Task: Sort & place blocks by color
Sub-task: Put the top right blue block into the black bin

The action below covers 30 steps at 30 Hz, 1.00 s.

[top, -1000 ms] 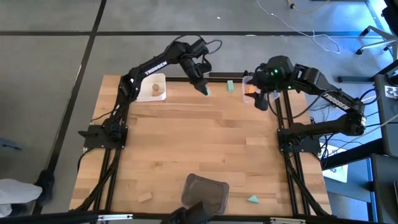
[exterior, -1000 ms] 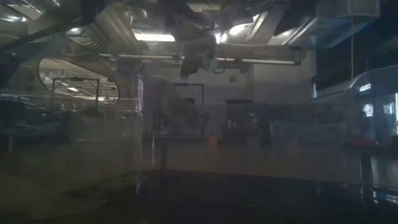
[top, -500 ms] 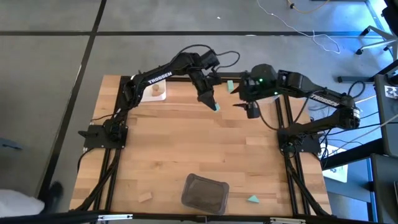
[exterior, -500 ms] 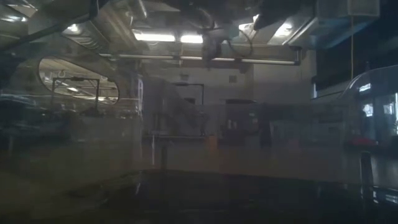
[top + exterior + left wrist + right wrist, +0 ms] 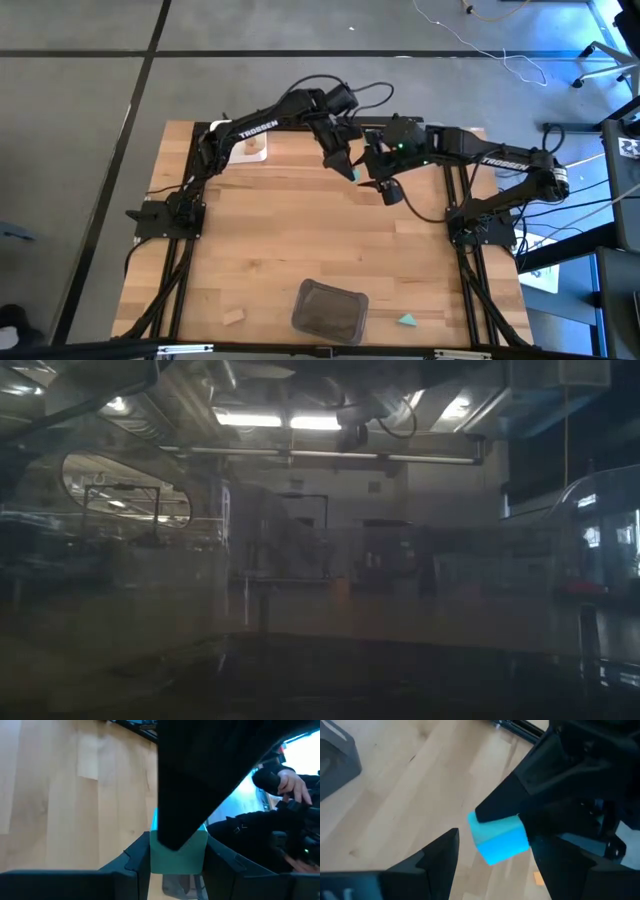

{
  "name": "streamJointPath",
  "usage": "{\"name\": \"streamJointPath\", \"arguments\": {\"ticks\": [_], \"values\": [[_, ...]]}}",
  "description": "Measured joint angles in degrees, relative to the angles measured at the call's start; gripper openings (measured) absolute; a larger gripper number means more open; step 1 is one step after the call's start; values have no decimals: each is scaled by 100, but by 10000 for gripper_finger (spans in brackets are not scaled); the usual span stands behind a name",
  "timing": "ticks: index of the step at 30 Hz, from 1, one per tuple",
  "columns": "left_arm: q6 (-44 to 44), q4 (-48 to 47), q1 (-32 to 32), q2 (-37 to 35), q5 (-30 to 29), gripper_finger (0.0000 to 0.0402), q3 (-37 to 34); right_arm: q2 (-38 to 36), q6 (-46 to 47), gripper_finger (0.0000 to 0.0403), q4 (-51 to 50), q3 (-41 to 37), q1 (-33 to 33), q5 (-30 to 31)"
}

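Left gripper fingers pinched teal block mid-air above surface, offering it for handover. Right gripper fingers spread around block, not touching yet.

You've got a light wood table. On it: white tray far-left corner holding a pale block, dark grey tray at near edge, pale bar left of it, teal wedge right.

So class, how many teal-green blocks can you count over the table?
2: one teal block gripped by the left gripper near the table's far edge, one teal wedge near the front edge. Arms may hide others.
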Motion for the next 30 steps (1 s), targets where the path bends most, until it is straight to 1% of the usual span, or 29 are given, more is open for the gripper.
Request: {"name": "streamJointPath", "arguments": {"ticks": [4, 15, 18, 22, 25, 30], "values": [[-63, 5, -73, 0, 9, 123, 0, 11, -2, 245, 81, 0, 20, 129], [-42, 54, -103, 0, 7, 123, 0, 25, 0, 241, 82, 0, 20, 127], [-40, 59, -101, 0, 10, 123, 0, 25, 5, 219, 73, -2, 20, 124], [17, 61, -97, 0, 32, 123, 0, 25, -12, 175, 62, -2, 23, 112], [14, 43, -67, 2, 162, 123, -4, 25, -104, 147, 92, -2, 26, 106], [13, 39, -38, 4, 195, 123, -7, 29, -102, 144, 117, -2, 24, 132]]}}
